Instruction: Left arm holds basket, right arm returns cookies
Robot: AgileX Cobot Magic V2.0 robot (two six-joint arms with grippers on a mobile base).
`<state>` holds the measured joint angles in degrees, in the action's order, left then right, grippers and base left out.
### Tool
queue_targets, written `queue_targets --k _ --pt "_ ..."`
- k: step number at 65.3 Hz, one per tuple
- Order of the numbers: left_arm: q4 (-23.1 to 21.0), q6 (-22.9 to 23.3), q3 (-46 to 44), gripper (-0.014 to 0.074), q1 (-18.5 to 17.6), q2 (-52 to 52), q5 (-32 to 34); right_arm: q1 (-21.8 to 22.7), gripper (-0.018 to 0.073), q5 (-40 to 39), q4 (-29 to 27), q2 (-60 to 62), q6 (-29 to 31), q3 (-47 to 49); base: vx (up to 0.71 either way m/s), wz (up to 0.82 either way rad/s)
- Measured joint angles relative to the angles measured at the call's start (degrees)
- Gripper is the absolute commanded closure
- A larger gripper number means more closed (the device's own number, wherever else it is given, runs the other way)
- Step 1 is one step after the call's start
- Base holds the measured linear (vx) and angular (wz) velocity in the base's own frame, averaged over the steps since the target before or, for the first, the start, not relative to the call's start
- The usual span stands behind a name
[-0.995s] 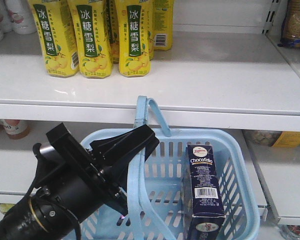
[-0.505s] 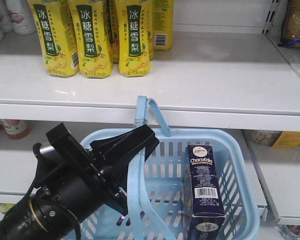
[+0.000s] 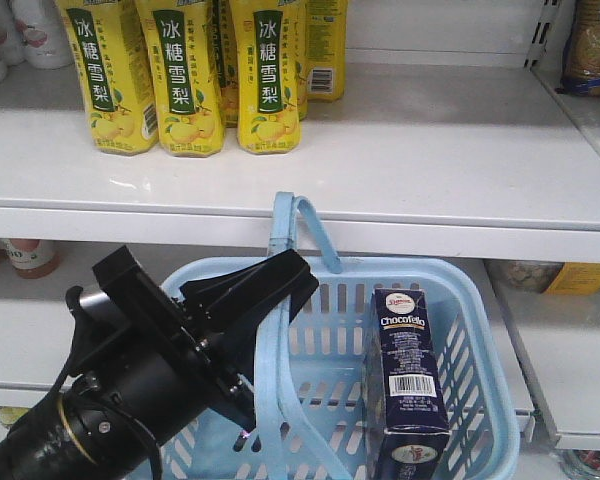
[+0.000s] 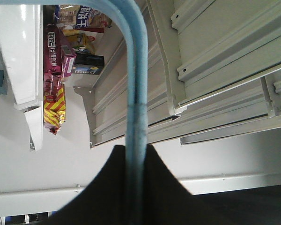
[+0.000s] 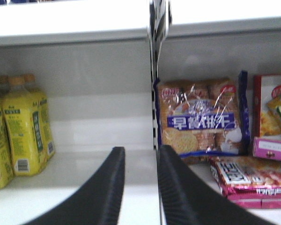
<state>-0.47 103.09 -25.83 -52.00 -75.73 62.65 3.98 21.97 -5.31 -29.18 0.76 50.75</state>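
The light blue basket (image 3: 477,338) hangs in front of the lower shelf. One of its hoop handles (image 3: 267,372) is clamped in my left gripper (image 3: 292,280), which reaches in from the lower left on the black arm. In the left wrist view the blue handle (image 4: 136,70) runs straight up out of the shut black jaws of that gripper (image 4: 136,151). The cookies (image 3: 410,378), a dark navy ChocoFello box, stand upright in the basket's right half. My right gripper (image 5: 140,157) shows only in its own wrist view, open and holding nothing, pointed at a white shelf.
Yellow drink bottles (image 3: 180,80) stand at the back left of the white upper shelf (image 3: 430,150). The right wrist view has yellow bottles (image 5: 23,126) on the left, a shelf divider (image 5: 154,70) and a biscuit bag (image 5: 201,117) with pink packets (image 5: 253,180) on the right.
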Motion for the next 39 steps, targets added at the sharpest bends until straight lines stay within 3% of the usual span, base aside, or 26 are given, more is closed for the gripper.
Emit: queue_targets --k 17,28,39 --pt "0.0 0.0 0.0 0.0599 0.0 0.0 0.0 -0.1 0.0018 3.6 -3.0 -2.1 0.0 0.3 0.0 0.0" --pt "0.0 0.0 0.0 0.0599 0.0 0.0 0.0 -3.9 0.0 5.0 -6.5 -4.7 0.0 0.3 0.0 0.0" --pt "0.0 0.0 0.0 0.0599 0.0 0.0 0.0 -11.9 0.0 9.4 -7.9 -8.6 -0.8 0.3 0.0 0.0"
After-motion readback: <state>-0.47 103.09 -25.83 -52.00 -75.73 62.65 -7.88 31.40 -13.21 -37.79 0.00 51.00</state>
